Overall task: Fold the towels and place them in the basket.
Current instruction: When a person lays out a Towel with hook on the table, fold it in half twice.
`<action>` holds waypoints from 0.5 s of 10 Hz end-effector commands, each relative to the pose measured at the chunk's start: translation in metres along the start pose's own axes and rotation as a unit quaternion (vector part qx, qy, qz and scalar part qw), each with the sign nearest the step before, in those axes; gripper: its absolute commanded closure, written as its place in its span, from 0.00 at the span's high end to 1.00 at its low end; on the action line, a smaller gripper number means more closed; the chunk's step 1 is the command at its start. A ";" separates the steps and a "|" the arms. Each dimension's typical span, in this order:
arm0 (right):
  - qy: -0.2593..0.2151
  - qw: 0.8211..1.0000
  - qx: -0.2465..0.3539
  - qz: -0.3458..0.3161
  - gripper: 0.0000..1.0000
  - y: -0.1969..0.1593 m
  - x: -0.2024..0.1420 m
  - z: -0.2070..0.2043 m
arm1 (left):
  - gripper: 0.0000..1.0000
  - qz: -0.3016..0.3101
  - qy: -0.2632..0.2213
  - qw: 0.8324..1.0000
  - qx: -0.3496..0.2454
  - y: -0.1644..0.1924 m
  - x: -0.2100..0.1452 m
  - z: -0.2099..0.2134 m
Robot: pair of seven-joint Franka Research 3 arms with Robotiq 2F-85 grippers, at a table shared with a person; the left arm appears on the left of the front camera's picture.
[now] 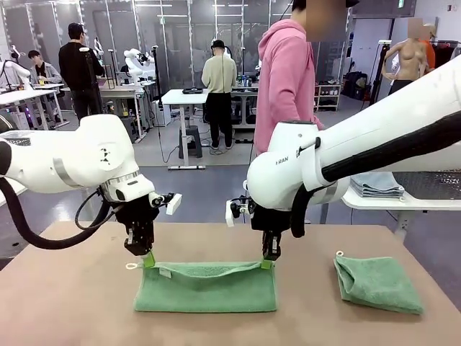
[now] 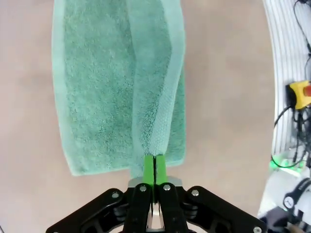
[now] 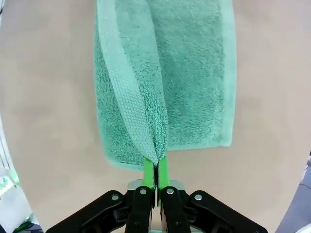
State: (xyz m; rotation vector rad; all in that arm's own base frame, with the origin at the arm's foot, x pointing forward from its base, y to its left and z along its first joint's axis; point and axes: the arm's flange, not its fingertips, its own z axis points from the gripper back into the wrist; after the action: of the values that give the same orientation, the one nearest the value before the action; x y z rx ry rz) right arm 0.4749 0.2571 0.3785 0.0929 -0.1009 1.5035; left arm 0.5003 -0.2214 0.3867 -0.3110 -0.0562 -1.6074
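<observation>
1. Front: left gripper (image 1: 148,258) and right gripper (image 1: 268,261) each pinch a far corner of the towel (image 1: 205,287). It lies mid-table (image 1: 72,303), long axis left-right between them.
2. Left wrist: jaws clamped on the towel's raised edge, cloth running straight ahead.
3. Right wrist: same grip, cloth straight ahead.
</observation>
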 end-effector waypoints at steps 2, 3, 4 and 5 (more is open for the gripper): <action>0.000 1.000 0.005 0.019 0.00 -0.032 0.003 -0.015 | 0.00 0.000 0.000 1.000 -0.009 0.034 -0.003 -0.008; 0.006 1.000 -0.006 0.014 0.00 -0.042 0.003 -0.018 | 0.00 0.011 0.011 1.000 -0.005 0.044 -0.005 -0.014; -0.003 1.000 -0.008 0.022 0.00 -0.047 0.005 -0.021 | 0.00 0.017 0.023 1.000 0.007 0.046 -0.004 -0.019; 0.010 1.000 -0.013 0.020 0.00 -0.052 0.008 -0.024 | 0.00 0.028 0.037 0.999 0.017 0.048 -0.005 -0.022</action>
State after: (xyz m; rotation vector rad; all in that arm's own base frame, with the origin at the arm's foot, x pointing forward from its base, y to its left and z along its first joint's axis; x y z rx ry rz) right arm 0.5200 0.2612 0.3578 0.0824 -0.1010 1.5246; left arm 0.5402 -0.2197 0.3571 -0.2835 -0.0252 -1.5854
